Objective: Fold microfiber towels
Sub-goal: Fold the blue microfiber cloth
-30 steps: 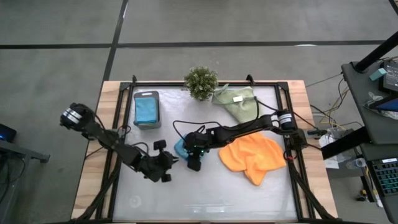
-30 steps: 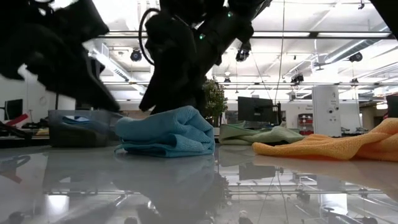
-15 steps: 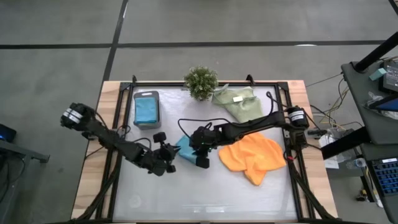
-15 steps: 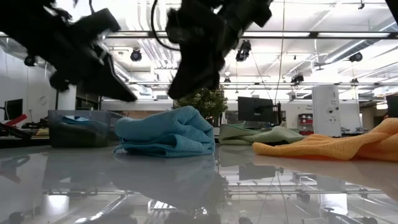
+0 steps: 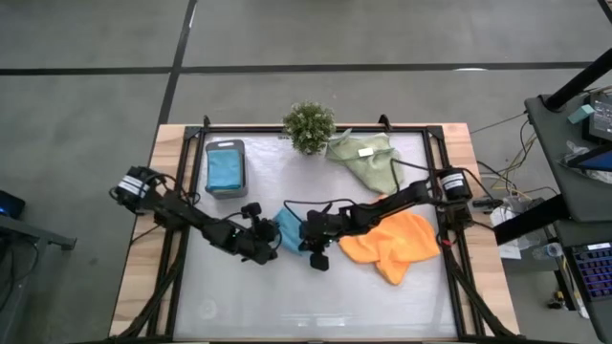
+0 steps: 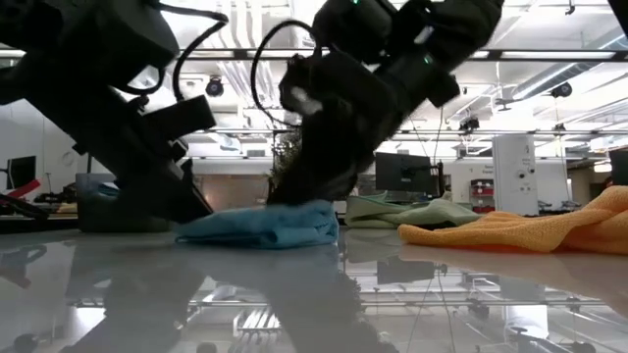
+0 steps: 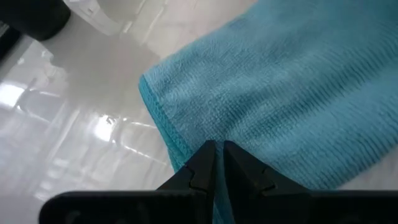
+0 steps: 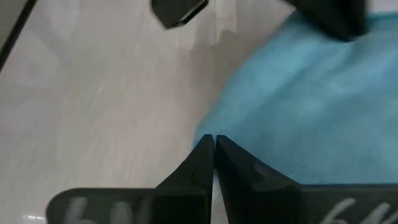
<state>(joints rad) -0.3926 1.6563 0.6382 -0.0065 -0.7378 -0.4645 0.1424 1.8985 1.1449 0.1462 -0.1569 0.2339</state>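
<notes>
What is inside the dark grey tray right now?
A folded teal towel lies inside the tray, filling most of it. Whatever is beneath that towel is covered.

Both arms reach in low toward the middle of the bench, wrists bent down. The left claw (image 5: 268, 250) comes from the left side, its fingers (image 7: 198, 168) pressed together at the tips. The right claw (image 5: 308, 250) stretches in from the right, elbow extended, its fingers (image 8: 200, 163) closed tight too. The two claws sit near each other.
</notes>
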